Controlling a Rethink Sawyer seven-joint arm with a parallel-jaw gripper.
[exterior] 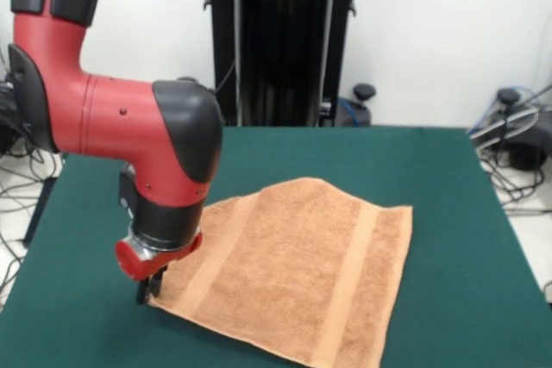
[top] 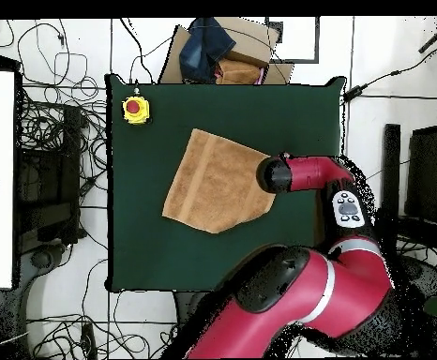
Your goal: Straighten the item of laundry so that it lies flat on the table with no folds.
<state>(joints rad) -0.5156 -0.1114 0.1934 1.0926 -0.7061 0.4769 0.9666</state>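
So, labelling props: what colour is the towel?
Light orange-tan towel with plain woven bands; front view shows it best.

red-yellow button [top: 135,110], cardboard box [top: 232,52], floor cables [top: 58,141]

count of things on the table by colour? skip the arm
Orange-tan: 1, the towel
Red and yellow: 1, the button box at a table corner, seen only in the overhead view
Total: 2
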